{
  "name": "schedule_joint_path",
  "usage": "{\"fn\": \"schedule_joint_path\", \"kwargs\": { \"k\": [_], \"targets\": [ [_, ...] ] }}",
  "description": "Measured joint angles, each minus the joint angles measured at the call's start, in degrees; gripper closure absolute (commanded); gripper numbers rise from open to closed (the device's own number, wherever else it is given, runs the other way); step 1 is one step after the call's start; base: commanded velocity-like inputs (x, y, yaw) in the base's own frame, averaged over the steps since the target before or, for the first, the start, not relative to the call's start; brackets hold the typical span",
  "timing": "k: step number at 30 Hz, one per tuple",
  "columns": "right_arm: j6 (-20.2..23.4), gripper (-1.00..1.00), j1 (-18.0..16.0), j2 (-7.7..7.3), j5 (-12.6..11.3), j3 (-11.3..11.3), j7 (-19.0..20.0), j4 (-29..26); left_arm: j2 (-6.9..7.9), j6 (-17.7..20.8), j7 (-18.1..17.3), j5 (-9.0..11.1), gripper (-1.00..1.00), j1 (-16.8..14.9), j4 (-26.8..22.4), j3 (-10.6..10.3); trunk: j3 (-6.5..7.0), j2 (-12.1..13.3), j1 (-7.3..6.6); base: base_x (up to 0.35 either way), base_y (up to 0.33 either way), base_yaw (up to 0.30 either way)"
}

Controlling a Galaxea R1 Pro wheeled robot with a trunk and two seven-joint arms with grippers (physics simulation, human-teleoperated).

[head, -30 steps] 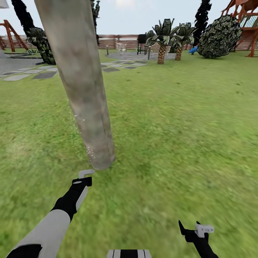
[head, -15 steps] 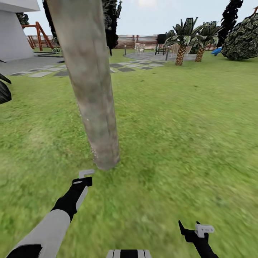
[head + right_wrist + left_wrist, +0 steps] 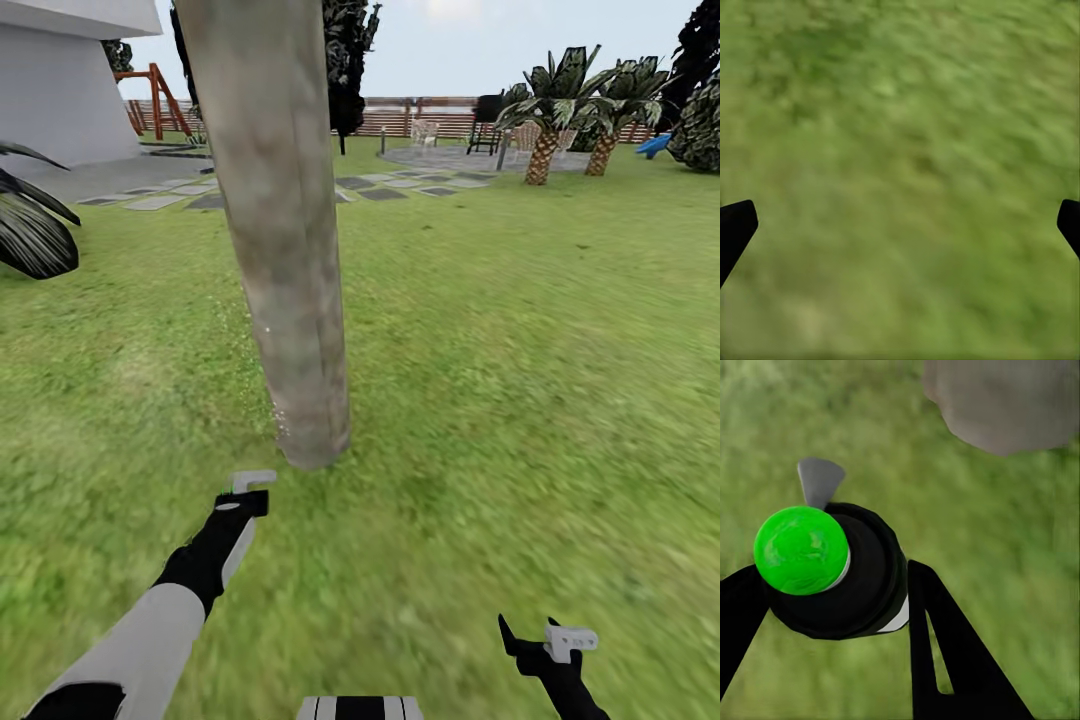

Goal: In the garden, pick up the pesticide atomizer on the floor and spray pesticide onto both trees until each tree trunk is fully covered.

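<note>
The left gripper (image 3: 247,484) is pinched around the pesticide atomizer (image 3: 825,570), a dark round body with a bright green cap and a grey nozzle tab, gripped between the two black fingers (image 3: 945,652); in the head view a pale grey tab shows at the fingertips, just short of the base of the tree trunk (image 3: 285,250). That thick, pale, mottled column rises from the lawn (image 3: 520,350) straight ahead and slightly left, and faint pale specks dot its left edge and foot, which may be spray, though they are too fine to be sure. The right gripper (image 3: 545,640) hangs low at the near right, its fingertips spread wide at the edges of its own camera with nothing but grass between them. The main risk, as I judge it, is uneven coverage: the nozzle sits low and near the trunk's foot, so the upper trunk and its far side could stay untreated unless the arm lifts and the base circles. The arm could also knock the trunk at this close range, and the small bottle could twist in the grip and send the spray off target. No brand, label or writing is legible on the atomizer or anywhere else.
</note>
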Motion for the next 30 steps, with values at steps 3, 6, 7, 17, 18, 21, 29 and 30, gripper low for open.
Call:
{"fn": "schedule_joint_path", "kwargs": {
  "k": [3, 6, 7, 17, 18, 21, 29, 30],
  "targets": [
    [0.0, -1.0, 0.0, 0.0, 0.0, 0.0, 0.0, 0.0, -3.31, 0.3, 0.23, -0.07, 1.0, -0.2, -0.3, -4.83, 0.0, 0.0, 0.0, 0.0, 0.0, 0.0],
    [0.0, -1.0, -0.01, 0.0, -0.01, 0.0, -0.06, 0.0, -3.48, 0.51, 0.07, -0.13, 1.0, -0.42, -2.27, -5.32, 0.01, 0.0, 0.0, 0.0, 0.0, 0.0],
    [0.0, -1.0, -0.01, 0.0, -0.01, 0.0, -0.08, 0.0, -3.06, 0.84, 0.03, -0.14, 1.0, -0.37, -3.53, -5.16, 0.0, 0.0, 0.0, 0.0, 0.0, 0.0],
    [0.03, -1.0, -0.02, 0.0, 0.0, 0.0, -0.09, 0.0, 1.98, 6.34, -0.09, 0.41, 1.0, -0.26, -9.8, -5.27, 0.0, 0.0, 0.0, 0.0, 0.0, 0.0],
    [0.01, -1.0, -0.01, 0.0, 0.0, 0.0, -0.06, 0.0, 1.02, 6.4, -0.09, 0.45, 1.0, -0.39, -9.84, -5.38, 0.0, 0.0, 0.0, 0.0, 0.0, 0.0],
    [0.02, -1.0, 0.0, 0.0, 0.0, 0.0, -0.06, 0.0, -2.82, 9.72, -0.09, 0.54, 1.0, -0.9, -10.17, -5.49, 0.0, 0.0, 0.0, 0.0, 0.0, 0.0],
    [0.0, -1.0, -0.01, 0.0, 0.01, 0.0, -0.01, 0.0, -0.31, 15.28, -0.13, -0.54, 1.0, -1.12, -17.33, -4.94, 0.0, 0.0, 0.0, 0.0, 0.0, 0.0],
    [0.0, -1.0, -0.01, 0.0, 0.01, 0.0, -0.01, 0.0, 2.15, 15.37, -0.13, -0.36, 1.0, -1.39, -17.48, -4.58, 0.0, 0.0, 0.0, 0.0, 0.0, 0.0]
  ]
}}
